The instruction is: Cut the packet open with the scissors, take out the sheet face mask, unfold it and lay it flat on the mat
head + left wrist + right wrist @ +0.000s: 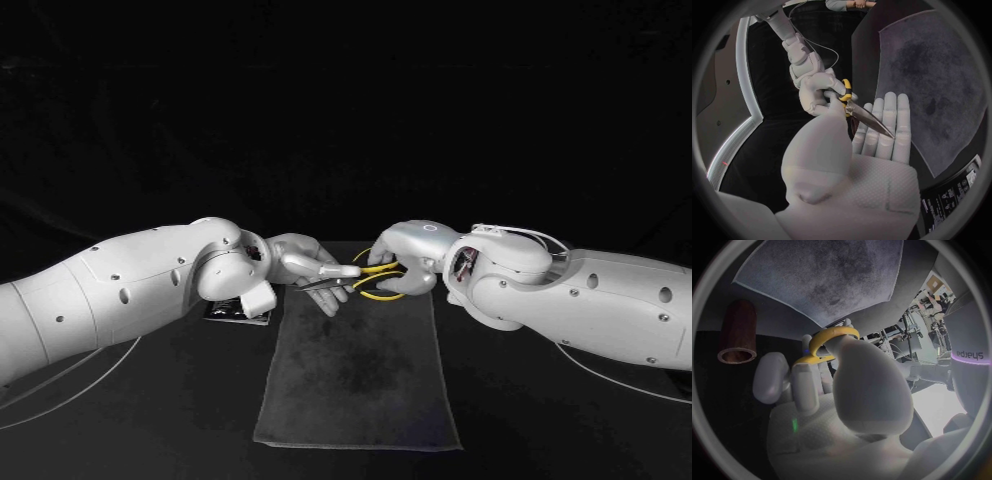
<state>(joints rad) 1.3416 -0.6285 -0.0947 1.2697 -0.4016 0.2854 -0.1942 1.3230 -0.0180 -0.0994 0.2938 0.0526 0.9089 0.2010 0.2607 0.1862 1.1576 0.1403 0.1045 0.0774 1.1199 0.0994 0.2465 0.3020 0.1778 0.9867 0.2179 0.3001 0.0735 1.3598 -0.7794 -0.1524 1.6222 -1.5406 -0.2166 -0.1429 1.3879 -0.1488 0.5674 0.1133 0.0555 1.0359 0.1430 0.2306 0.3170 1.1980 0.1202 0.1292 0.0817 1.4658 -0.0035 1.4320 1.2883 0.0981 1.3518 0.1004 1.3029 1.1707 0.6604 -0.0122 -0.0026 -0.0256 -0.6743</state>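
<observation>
The yellow-handled scissors [372,271] [869,115] [826,337] with dark metal blades are held in the air over the far end of the mat, handles to the right and blades pointing left; the right hand [405,256] [814,95] [842,390] grips them, its fingers curled in through and around the yellow loops; the blades look closed or nearly so. The left hand [306,266] [870,160] meets them from the left with its fingers stretched out straight and side by side, the palm bare; the blade tips lie across those fingers, though whether metal and fingers touch cannot be told; this hand holds nothing.

The small dark packet [240,316] [954,192] with white printing lies flat on the table just beside the far left corner of the mat, partly covered by the left wrist; neither hand touches it. The grey rectangular fabric mat [353,380] [942,75] [823,275] runs lengthwise from far to near down the middle of the scene, flat, its surface mottled darker at the centre. A brown hollow cylinder [738,333] stands upright near the mat's edge, apart from it; all of this rests on the black table [159,400].
</observation>
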